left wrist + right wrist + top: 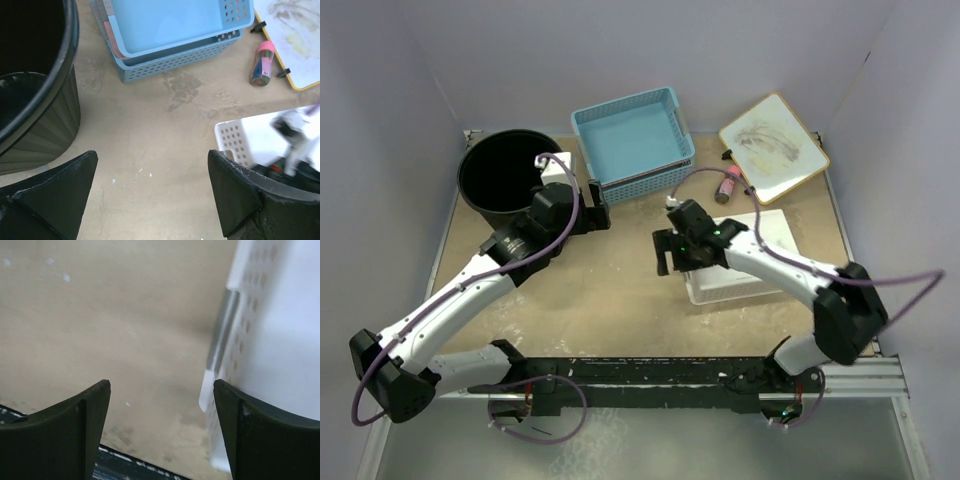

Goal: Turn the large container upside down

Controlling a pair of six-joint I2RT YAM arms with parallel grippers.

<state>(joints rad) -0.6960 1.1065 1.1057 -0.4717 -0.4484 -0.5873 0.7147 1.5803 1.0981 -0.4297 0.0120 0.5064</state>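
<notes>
The large black bucket [505, 175] stands upright at the back left of the table, its open mouth facing up. In the left wrist view it fills the left edge [35, 100]. My left gripper [598, 205] is open and empty, just right of the bucket and apart from it. In its own view [152, 160] only bare table lies between the fingers. My right gripper [667, 255] is open and empty over the middle of the table, at the left edge of a white basket [280, 340]. Its own view [160, 387] shows bare table between the fingers.
Stacked light-blue perforated baskets [632, 140] sit at the back centre, also in the left wrist view [175, 30]. A whiteboard [775, 148] and a pink-capped marker [728, 185] lie at the back right. The white basket [750, 260] sits right of centre.
</notes>
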